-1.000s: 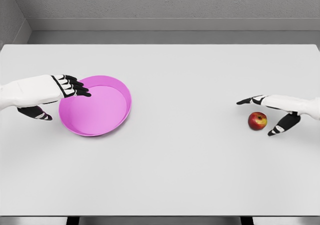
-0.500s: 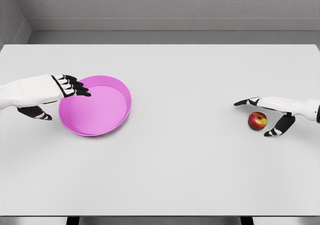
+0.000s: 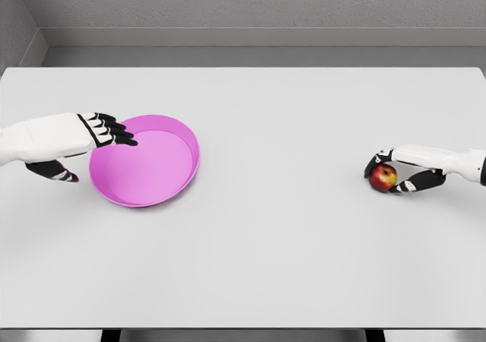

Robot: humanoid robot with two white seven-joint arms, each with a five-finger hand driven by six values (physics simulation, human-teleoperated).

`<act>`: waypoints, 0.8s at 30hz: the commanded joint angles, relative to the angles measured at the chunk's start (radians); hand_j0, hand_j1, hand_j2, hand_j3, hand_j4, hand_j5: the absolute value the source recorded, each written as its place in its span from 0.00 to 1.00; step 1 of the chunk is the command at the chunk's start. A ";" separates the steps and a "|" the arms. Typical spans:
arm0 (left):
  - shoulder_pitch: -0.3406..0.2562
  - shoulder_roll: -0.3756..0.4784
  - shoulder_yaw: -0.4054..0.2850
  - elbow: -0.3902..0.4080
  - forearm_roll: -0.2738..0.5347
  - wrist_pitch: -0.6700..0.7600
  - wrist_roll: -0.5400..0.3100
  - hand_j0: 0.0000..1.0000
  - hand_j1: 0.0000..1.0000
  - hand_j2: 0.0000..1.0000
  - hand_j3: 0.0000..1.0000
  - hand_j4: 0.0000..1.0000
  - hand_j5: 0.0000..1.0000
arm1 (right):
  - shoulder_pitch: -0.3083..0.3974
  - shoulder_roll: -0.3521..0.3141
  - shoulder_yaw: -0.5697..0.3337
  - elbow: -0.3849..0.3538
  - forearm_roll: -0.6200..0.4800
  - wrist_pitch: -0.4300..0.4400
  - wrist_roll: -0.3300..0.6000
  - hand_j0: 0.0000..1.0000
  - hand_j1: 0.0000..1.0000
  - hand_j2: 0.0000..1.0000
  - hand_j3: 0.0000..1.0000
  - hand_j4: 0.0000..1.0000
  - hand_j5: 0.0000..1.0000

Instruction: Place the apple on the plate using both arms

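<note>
On the worktop (image 3: 266,235), right side: I see right-hand fingers (image 3: 380,160) grasping the apple (image 3: 383,177).
Plate (image 3: 186,133): empty; left fingers (image 3: 114,133) released over its rim.
Left: lift, transfer.

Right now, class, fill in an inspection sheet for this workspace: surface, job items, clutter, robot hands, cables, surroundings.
Surface: white table, flat, no marks seen.
Job's things: red apple at the right side of the table; pink plate at the left, nothing in it.
Clutter: nothing seen.
Robot hands: right robot hand has fingers curled around the apple, which looks close to or on the table; left robot hand sits at the plate's left rim, fingers over the edge and thumb outside it, contact not clear.
Cables: nothing seen.
Surroundings: grey wall behind the table; dark table legs just visible at the bottom edge.
</note>
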 commanded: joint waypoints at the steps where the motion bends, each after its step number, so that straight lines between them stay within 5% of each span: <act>1: 0.000 0.001 0.004 0.000 0.006 0.002 0.000 1.00 1.00 1.00 1.00 1.00 1.00 | 0.000 0.000 -0.003 -0.004 -0.011 0.001 0.000 0.48 0.48 0.48 0.48 0.48 0.48; 6: 0.002 0.001 0.004 0.000 0.006 0.002 0.000 1.00 1.00 1.00 1.00 1.00 1.00 | -0.066 0.075 0.002 -0.078 -0.048 0.001 0.000 0.48 0.48 0.48 0.48 0.48 0.48; 11: 0.002 -0.002 0.001 -0.002 0.006 0.002 -0.009 1.00 1.00 1.00 1.00 1.00 1.00 | -0.186 0.280 0.094 -0.090 -0.043 0.001 0.000 0.48 0.48 0.48 0.48 0.48 0.48; 17: 0.000 -0.002 0.001 -0.002 0.006 0.002 -0.010 1.00 1.00 1.00 1.00 1.00 1.00 | -0.175 0.294 0.080 -0.030 -0.043 0.001 0.000 0.49 0.49 0.49 0.49 0.49 0.49; 18: 0.000 -0.002 0.001 -0.002 0.006 0.002 -0.010 1.00 1.00 1.00 1.00 1.00 1.00 | -0.173 0.291 0.030 -0.015 -0.043 0.001 0.000 0.52 0.52 0.52 0.52 0.52 0.52; 19: 0.000 -0.002 0.001 -0.002 0.006 0.002 -0.013 1.00 1.00 1.00 1.00 1.00 1.00 | -0.161 0.285 -0.010 0.002 -0.036 0.001 0.000 0.83 0.83 0.83 0.83 0.83 0.83; 20: 0.000 -0.002 0.001 -0.002 0.006 0.002 -0.013 1.00 1.00 1.00 1.00 1.00 1.00 | -0.158 0.271 -0.050 0.010 -0.034 0.001 0.000 1.00 1.00 1.00 1.00 1.00 1.00; 24: 0.000 -0.002 0.001 -0.002 0.006 0.002 -0.015 1.00 1.00 1.00 1.00 1.00 1.00 | -0.143 0.210 -0.128 0.011 -0.036 0.001 0.000 1.00 1.00 1.00 1.00 1.00 1.00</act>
